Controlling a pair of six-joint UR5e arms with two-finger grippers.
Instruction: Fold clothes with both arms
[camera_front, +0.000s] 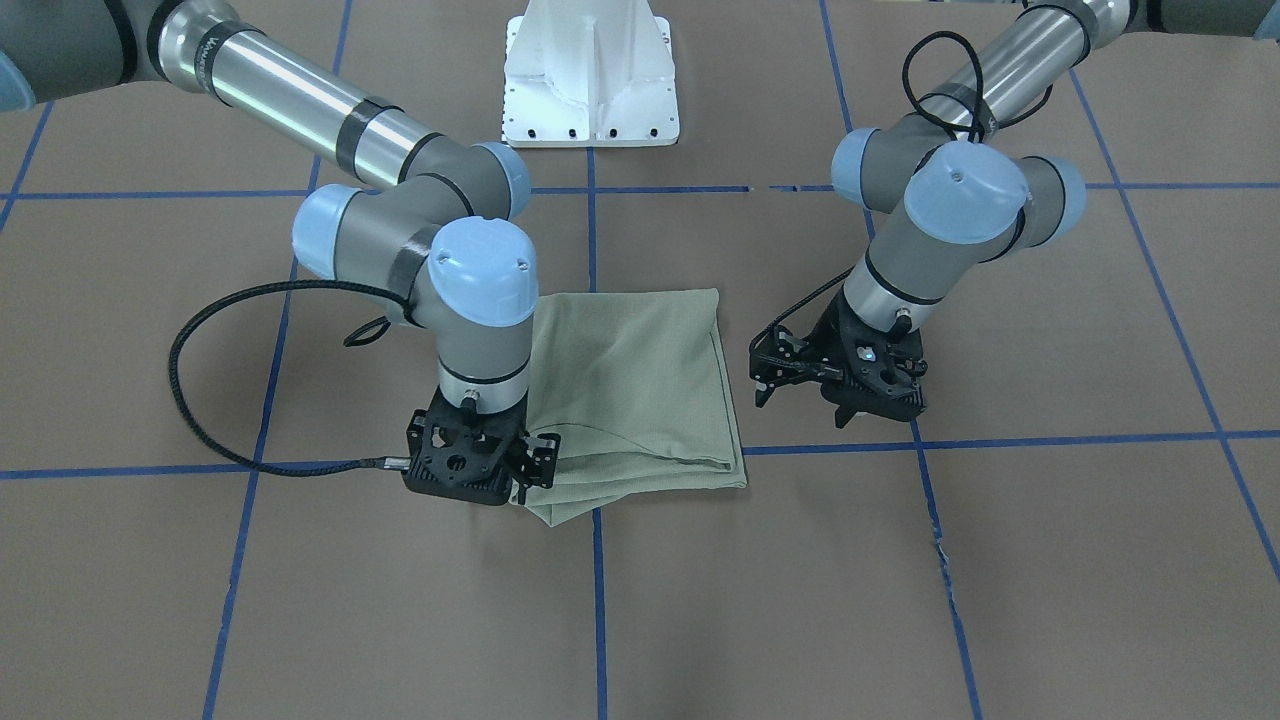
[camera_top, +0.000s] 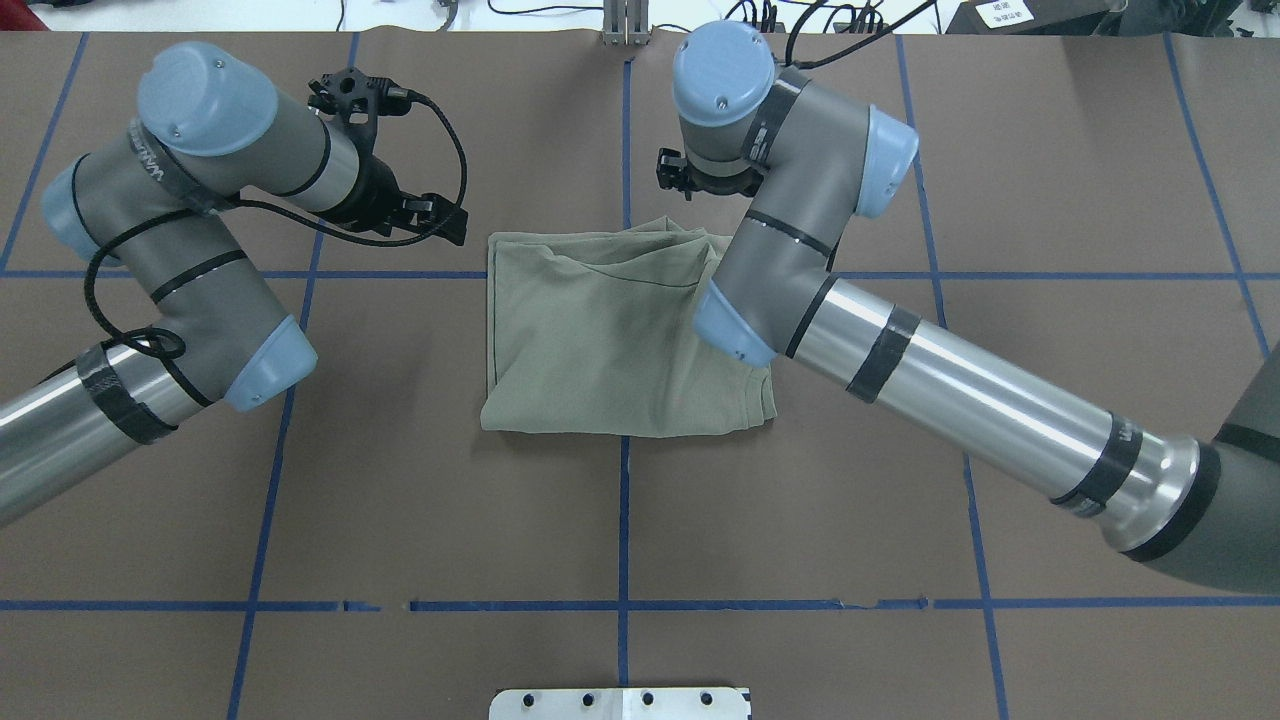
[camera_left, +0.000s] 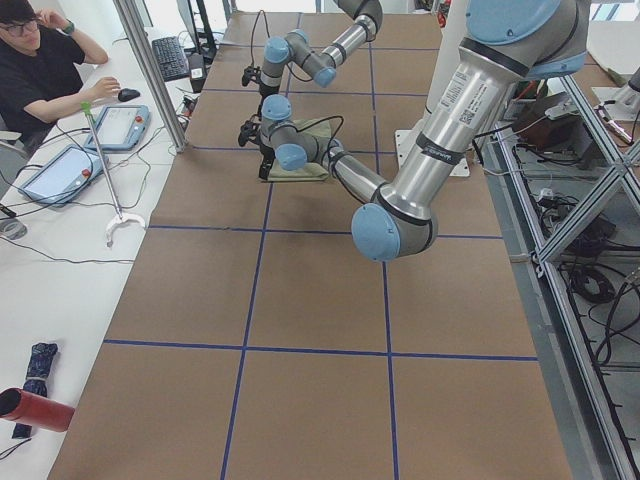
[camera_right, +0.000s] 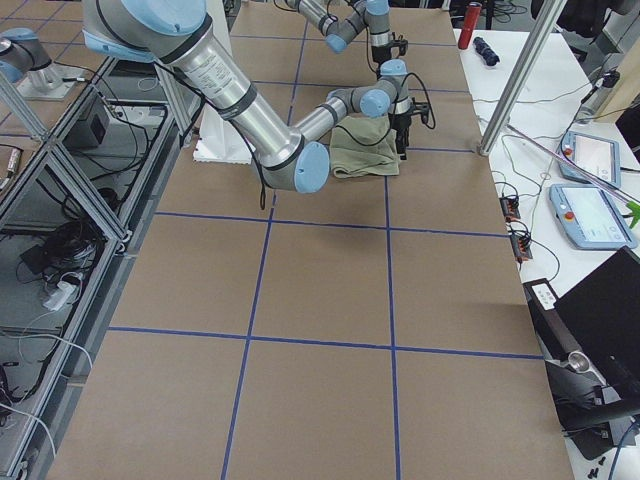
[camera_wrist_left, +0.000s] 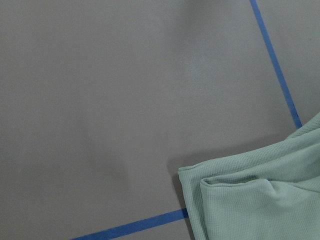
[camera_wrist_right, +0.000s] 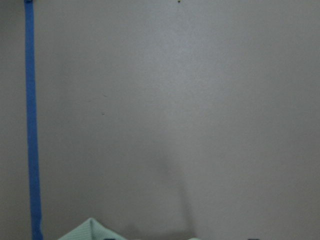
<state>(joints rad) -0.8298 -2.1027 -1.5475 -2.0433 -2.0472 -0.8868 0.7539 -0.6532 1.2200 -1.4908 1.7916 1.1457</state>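
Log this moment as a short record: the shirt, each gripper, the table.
shirt: folded into a rough rectangle, lying flat, layers uneven at the far edge
left gripper: open, low beside the shirt's left edge, appears clear of it
right gripper: down at the shirt's far right corner; whether it grips cannot be told
table: brown surface with a blue tape grid

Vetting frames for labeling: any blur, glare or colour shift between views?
Right wrist view: dim, soft, only a sliver of the shirt at the bottom edge. Left wrist view: sharp, knit weave readable, shirt looks mint. Front-facing view: glare on the silver tube of the right arm; shirt reads sage.
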